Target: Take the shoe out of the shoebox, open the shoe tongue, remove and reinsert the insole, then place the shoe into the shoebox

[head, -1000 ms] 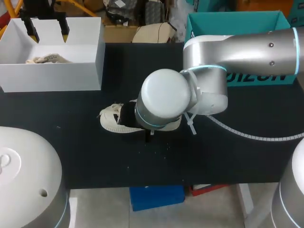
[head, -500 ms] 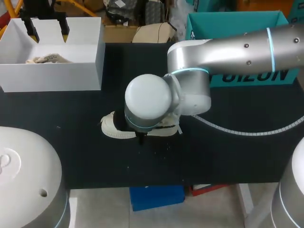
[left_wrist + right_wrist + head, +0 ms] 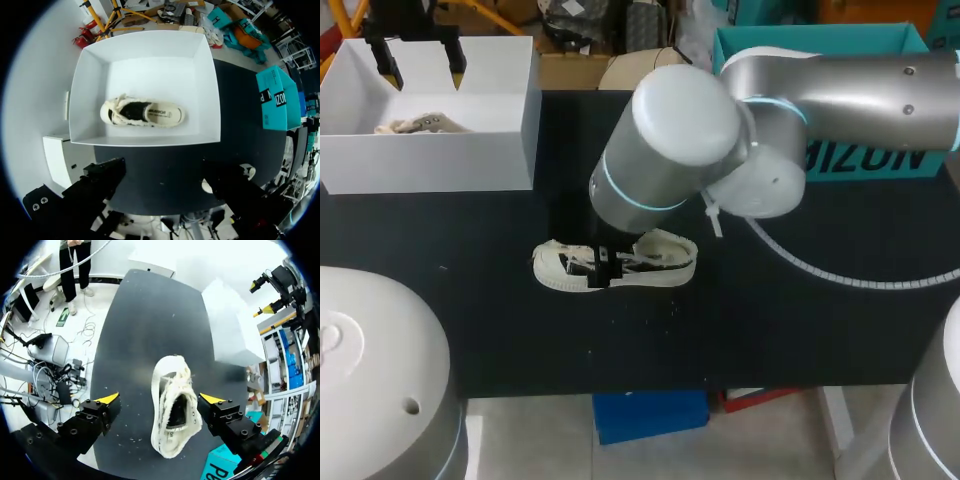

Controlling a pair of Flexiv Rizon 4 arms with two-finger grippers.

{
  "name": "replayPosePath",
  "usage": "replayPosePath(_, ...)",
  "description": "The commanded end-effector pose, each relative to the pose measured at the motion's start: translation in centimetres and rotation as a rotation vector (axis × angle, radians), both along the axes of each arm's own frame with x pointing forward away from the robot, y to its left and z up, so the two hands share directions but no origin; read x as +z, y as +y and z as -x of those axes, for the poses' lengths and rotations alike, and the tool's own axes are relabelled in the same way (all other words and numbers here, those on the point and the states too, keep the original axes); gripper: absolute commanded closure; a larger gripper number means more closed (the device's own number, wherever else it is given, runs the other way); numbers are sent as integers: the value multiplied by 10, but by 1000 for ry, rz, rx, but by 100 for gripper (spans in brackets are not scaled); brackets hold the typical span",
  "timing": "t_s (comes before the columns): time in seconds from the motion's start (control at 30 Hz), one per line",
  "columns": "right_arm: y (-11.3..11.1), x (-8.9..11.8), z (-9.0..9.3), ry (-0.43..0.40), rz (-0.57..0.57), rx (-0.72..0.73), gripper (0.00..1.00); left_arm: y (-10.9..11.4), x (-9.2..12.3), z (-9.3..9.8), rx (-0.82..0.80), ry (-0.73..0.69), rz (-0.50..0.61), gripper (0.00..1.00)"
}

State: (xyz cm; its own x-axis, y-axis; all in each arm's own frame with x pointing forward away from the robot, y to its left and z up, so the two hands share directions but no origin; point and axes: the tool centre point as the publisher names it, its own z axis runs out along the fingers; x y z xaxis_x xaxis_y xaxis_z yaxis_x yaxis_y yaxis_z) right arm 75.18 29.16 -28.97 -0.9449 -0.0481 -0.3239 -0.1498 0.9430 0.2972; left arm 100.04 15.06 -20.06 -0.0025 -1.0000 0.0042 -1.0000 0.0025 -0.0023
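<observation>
Shoebox: white, open-topped, at the far left of the black table.
Left gripper: above the shoebox's near side, fingers spread wide, holding nothing.
Boxed shoe: cream, upright on its sole, mid-floor of the shoebox.
Loose shoe: cream, upright on the table, right of the shoebox and nearer the front edge, well apart from it.
Right gripper: over the loose shoe, fingers wide apart, one to each side, gripping nothing.
Teal box: far right of the shoebox, at the table's back.
</observation>
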Motion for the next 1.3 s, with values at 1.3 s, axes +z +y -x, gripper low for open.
replayPosePath(1.3,-80,30,-5,156,-725,392,0,0,0,0,1,2,-2,0)
